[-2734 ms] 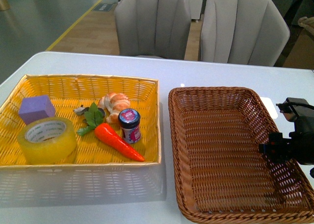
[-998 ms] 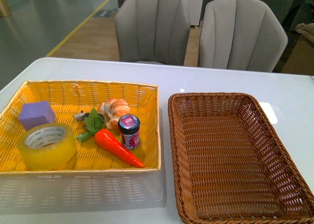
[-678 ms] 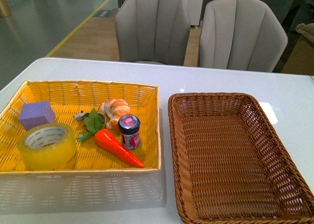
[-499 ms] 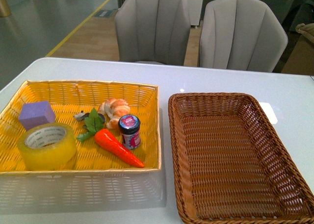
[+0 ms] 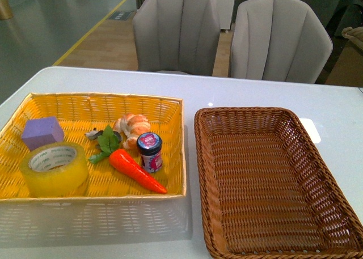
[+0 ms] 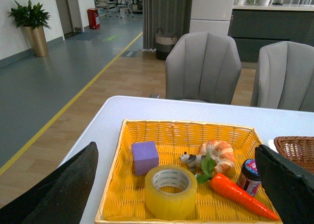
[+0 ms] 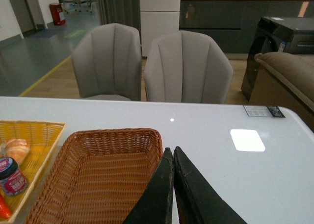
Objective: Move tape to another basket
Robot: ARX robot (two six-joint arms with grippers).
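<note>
The tape (image 5: 54, 169), a wide yellowish roll with a white printed core, lies flat in the near left corner of the yellow woven basket (image 5: 96, 99). The left wrist view shows the tape (image 6: 170, 191) between and beyond my wide-open left gripper (image 6: 177, 185), well short of touching it. The brown wicker basket (image 5: 247, 112) stands to the right of the yellow one with nothing in it. My right gripper (image 7: 172, 151) is shut on nothing, raised beside the brown basket (image 7: 113, 135). Neither arm shows in the front view.
In the yellow basket also lie a purple cube (image 5: 42, 131), a croissant (image 5: 133, 126), a small animal figure with leaves (image 5: 101, 136), a carrot (image 5: 136, 170) and a small jar (image 5: 150, 151). Two grey chairs (image 5: 229, 32) stand behind the white table (image 5: 238, 92).
The right arm, seen at the brown basket's right side 2.7 s ago, has left the front view. The view tilted slightly. Objects have not moved over the last second.
</note>
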